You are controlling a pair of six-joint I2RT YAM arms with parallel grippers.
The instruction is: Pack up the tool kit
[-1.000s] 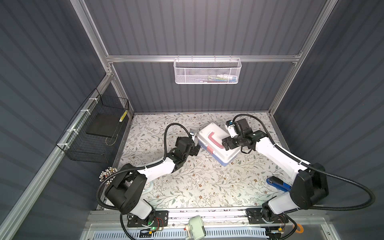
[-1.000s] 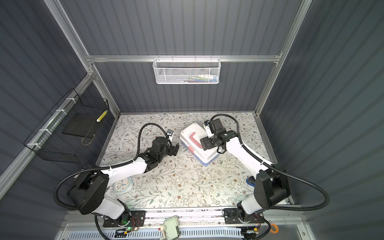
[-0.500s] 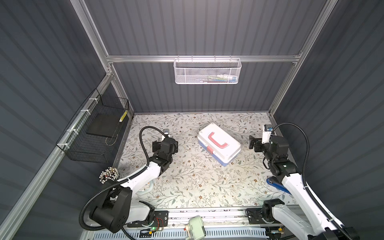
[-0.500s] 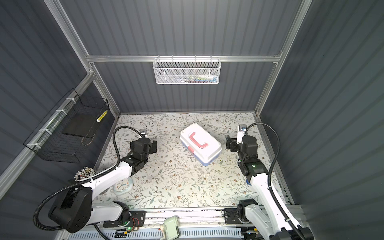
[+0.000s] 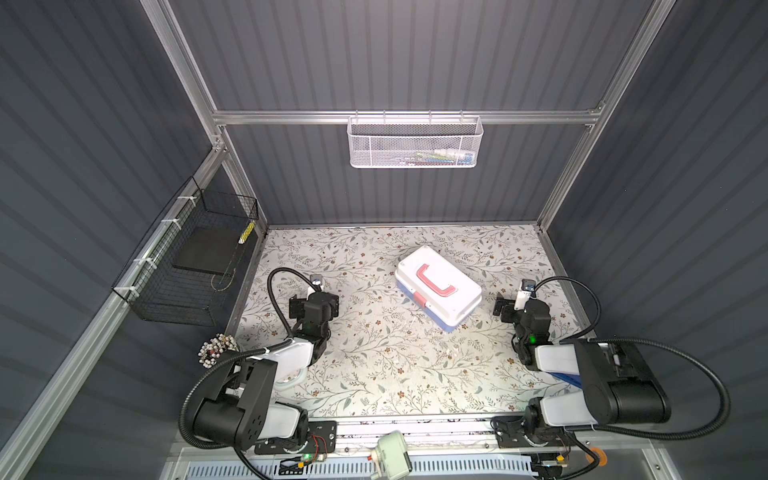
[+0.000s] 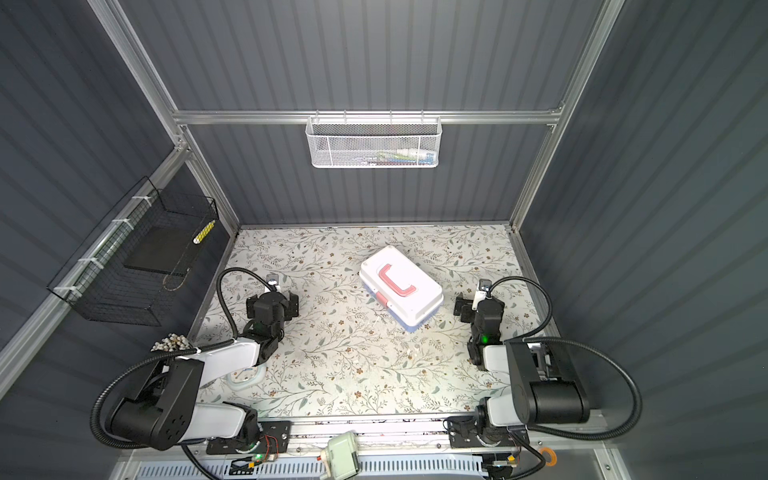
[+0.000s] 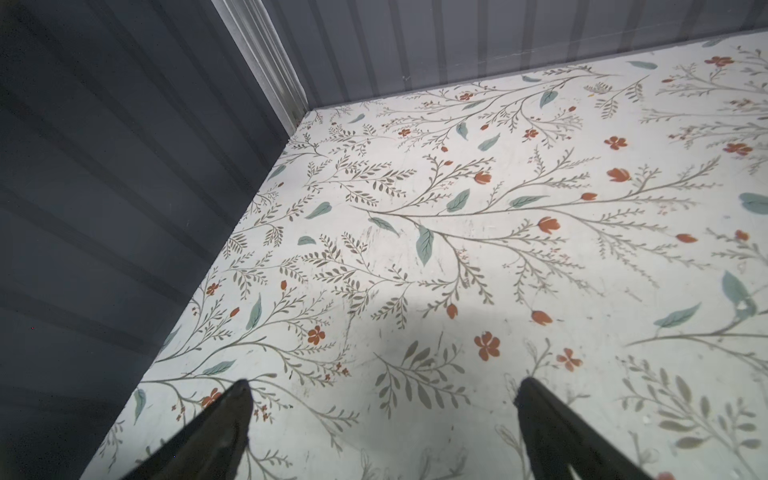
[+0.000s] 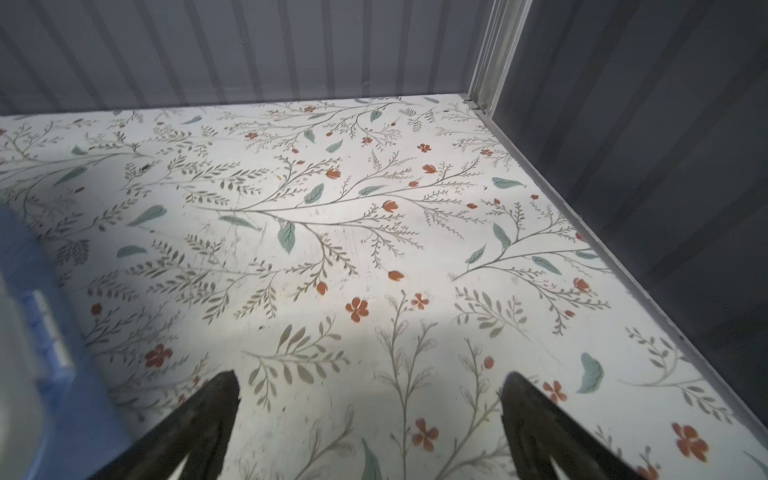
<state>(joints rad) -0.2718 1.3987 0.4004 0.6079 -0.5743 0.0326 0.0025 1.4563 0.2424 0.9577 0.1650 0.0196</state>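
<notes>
"Tool kit box (image 5: 438, 286), the plastic one with the white lid (image 5: 459, 291) and the curved pink handle (image 5: 434, 280). Where's it sitting?"

"On the floral-patterned desk (image 5: 374, 365), almost straight below the white mesh wire basket (image 5: 415, 143) that hangs on the back rail, a touch to the basket's right. It lies at a slant to the desk's edges."

"Shut?"

"Lid's down on the light blue base (image 5: 446, 326), handle lying flat, and the pink latch (image 5: 419, 300) is on the long side turned away from the basket."

"And the arms?"

"Left pincer (image 7: 384, 388) is held over bare desk, below the basket and well off to its left. Its two black fingers (image 7: 224, 415) are spread wide, with only flower print between them. Right pincer (image 8: 370, 380) is the same, spread wide and empty, well off to the basket's right."

"Either one touching the box?"

"No, both stand apart from it. The right wrist camera catches a blurred corner of the blue base off to one side of the pincer, not between its fingers."

"Anything in the basket?"

"A few coloured bits show through the mesh, too small to tell what."
</notes>
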